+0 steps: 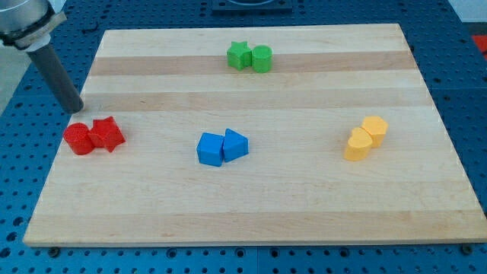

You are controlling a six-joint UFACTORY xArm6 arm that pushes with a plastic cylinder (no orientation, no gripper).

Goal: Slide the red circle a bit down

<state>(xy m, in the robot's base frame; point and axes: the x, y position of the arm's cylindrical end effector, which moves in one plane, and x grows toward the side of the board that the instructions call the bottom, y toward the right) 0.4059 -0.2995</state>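
Observation:
The red circle (pixel 77 139) lies near the board's left edge, touching a red star (pixel 106 134) on its right. My tip (pixel 74 109) is at the board's left edge, just above the red circle toward the view's top, a small gap apart from it. The dark rod runs up to the view's top left corner.
The wooden board (pixel 251 205) lies on a blue perforated table. A green star (pixel 239 55) and green circle (pixel 262 58) touch near the top. Two blue blocks (pixel 222 147) sit at the middle. Two yellow blocks (pixel 365 138) sit at the right.

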